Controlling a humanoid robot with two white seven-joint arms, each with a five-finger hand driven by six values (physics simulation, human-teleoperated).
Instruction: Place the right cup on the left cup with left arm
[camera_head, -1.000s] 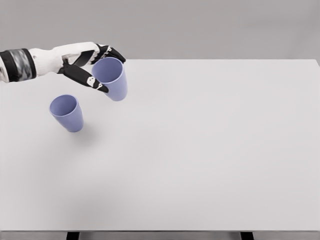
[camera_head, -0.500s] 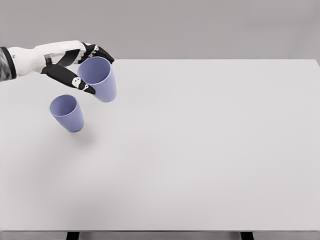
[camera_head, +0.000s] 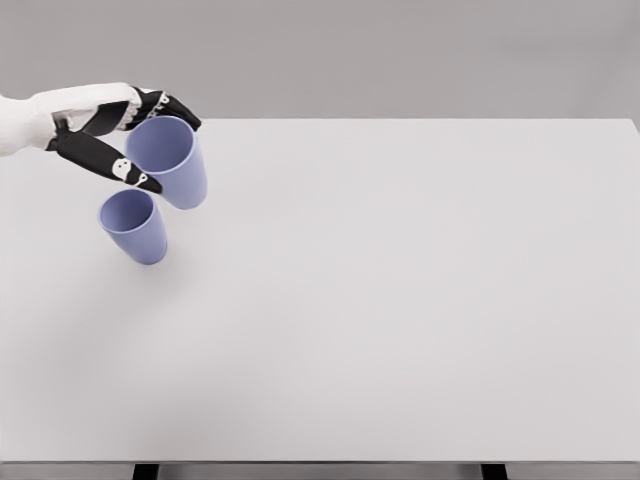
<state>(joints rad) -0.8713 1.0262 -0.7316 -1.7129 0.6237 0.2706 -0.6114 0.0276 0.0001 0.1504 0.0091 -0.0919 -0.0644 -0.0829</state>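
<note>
A white robot arm reaches in from the upper left, and its left hand (camera_head: 125, 135), with black fingers (camera_head: 110, 160), grasps a light purple cup (camera_head: 170, 165) around its rim, holding it in the air with the open mouth tilted toward the camera. A second purple cup (camera_head: 135, 226) stands on the pale grey desk (camera_head: 400, 300) just below and slightly left of the held one, the two nearly overlapping in the head view. The right arm does not show.

Two lavender cups — one (camera_head: 168, 162) held aloft, one (camera_head: 134, 226) standing below-left.
</note>
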